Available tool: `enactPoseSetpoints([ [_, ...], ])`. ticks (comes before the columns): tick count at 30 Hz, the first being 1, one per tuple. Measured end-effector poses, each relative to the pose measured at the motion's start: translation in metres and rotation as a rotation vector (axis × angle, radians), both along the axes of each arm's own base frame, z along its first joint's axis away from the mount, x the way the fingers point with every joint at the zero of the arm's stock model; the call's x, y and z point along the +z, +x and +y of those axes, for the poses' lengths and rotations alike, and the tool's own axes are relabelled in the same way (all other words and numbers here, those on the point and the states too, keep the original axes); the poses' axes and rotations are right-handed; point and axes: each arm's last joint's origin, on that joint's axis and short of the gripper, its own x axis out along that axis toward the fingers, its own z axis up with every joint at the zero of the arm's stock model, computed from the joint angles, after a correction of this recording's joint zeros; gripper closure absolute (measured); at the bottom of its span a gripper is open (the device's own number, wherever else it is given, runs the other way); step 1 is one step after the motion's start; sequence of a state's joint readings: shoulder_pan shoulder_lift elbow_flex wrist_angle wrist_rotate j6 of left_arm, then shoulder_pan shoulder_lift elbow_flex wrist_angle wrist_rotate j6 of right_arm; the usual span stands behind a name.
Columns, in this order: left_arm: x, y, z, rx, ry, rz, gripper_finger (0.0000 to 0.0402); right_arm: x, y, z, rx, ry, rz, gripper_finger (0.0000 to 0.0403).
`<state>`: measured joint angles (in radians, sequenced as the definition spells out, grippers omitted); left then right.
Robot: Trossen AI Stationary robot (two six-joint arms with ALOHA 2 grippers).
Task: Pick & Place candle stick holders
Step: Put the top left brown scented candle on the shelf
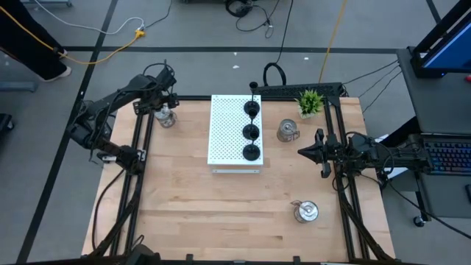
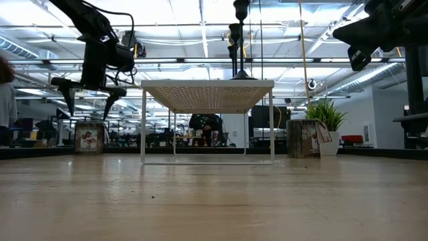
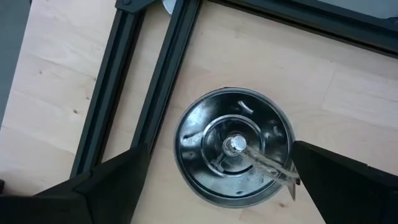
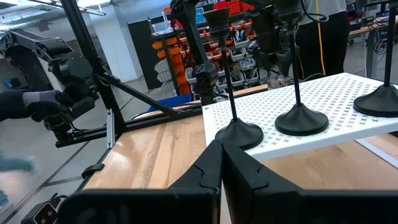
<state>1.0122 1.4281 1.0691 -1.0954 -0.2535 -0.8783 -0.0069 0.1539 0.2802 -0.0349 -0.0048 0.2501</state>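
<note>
currently i see left gripper (image 1: 166,107) spread wide over silver holder (image 1: 167,116) by table's (image 1: 221,213) far-left frame corner | right gripper (image 1: 303,152) pinched shut, empty, right of white rack (image 1: 228,132) | bare wood between

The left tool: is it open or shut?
Open. The left tool hangs over a silver holder, its fingers spread on either side.

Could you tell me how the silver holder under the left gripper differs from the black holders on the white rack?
The silver holder is shiny and squat and sits on the table; the black holders are matte, with thin stems on round bases, raised on the white rack. The open left gripper hovers over the silver one; nothing is near the black ones. All stand upright.
</note>
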Motion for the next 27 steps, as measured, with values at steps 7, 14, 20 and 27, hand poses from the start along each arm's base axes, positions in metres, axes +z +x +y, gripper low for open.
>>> enactPoseSetpoints([
  [7, 0.000, 0.002, 0.001, 0.014, 0.018, -0.014, 0.0002, 0.000, 0.000, 0.000, 0.000, 0.000, 0.000, 0.0403],
  [14, -0.002, 0.002, 0.001, 0.018, 0.020, -0.014, 0.0002, 0.000, 0.000, 0.000, 0.000, 0.012, 0.000, 0.0403],
  [20, -0.021, 0.001, -0.002, 0.003, 0.002, -0.061, 0.0002, 0.000, 0.000, 0.000, 0.001, 0.018, 0.000, 0.0403],
  [27, -0.026, 0.002, -0.001, -0.014, 0.016, -0.077, 0.0002, 0.000, 0.000, 0.000, 0.001, 0.027, 0.000, 0.0403],
])
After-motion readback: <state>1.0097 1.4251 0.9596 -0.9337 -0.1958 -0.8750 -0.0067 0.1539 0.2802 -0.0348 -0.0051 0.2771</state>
